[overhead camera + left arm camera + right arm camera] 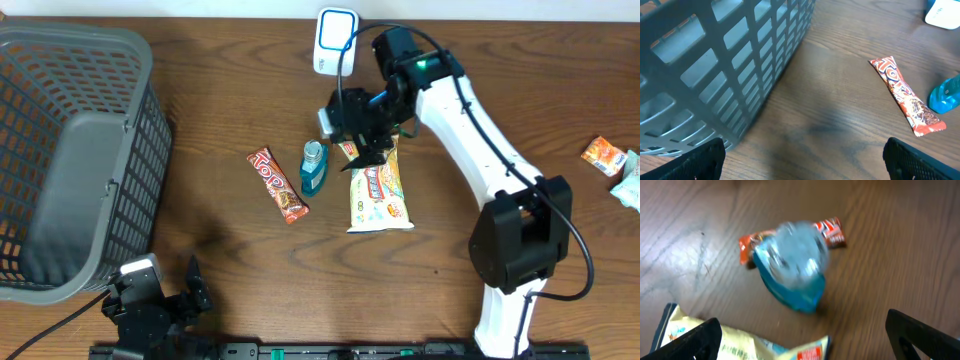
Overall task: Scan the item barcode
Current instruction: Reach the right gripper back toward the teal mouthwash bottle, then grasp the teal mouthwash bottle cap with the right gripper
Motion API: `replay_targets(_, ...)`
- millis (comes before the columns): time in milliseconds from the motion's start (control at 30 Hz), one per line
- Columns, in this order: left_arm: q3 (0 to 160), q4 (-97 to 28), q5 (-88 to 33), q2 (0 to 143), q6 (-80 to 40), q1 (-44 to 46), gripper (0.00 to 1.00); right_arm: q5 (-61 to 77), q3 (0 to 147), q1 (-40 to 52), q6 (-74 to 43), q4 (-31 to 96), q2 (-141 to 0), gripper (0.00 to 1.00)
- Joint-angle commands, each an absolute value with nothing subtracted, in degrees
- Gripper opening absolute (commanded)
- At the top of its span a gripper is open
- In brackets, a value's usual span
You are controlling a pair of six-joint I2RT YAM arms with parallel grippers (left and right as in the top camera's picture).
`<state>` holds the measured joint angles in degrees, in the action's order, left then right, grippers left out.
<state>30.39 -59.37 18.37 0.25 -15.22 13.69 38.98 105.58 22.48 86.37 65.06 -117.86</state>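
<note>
Overhead: I see the right gripper [365, 138] over the snack bag [378, 190], with the blue bottle [314, 167] just beside it.
Left wrist: left gripper [807, 162] spread wide, holding nothing, near the basket [715, 60].
Right wrist: jaws wide apart, gripping nothing; bottle blurred, ahead on the table.

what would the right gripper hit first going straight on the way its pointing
Most likely the blue bottle, centred ahead of the open right gripper in its wrist view; how far off is unclear.
</note>
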Motion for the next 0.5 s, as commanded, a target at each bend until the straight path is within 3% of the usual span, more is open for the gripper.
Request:
replay_targets(0, 30.55, -59.33, 19.14, 0.16, -15.33, 13.56, 0.98, 41.47, 105.51, 25.06, 91.35, 65.10, -118.32, 0.99)
replay_targets(333, 30.55, -59.33, 19.14, 0.16, -15.33, 13.56, 0.98, 37.80, 105.51, 28.82, 92.23, 61.98, -122.83, 0.99)
replay_targets(467, 30.55, -59.33, 19.14, 0.16, -15.33, 13.56, 0.98, 38.00, 105.51, 29.50, 92.23, 61.21, -123.59, 0.87)
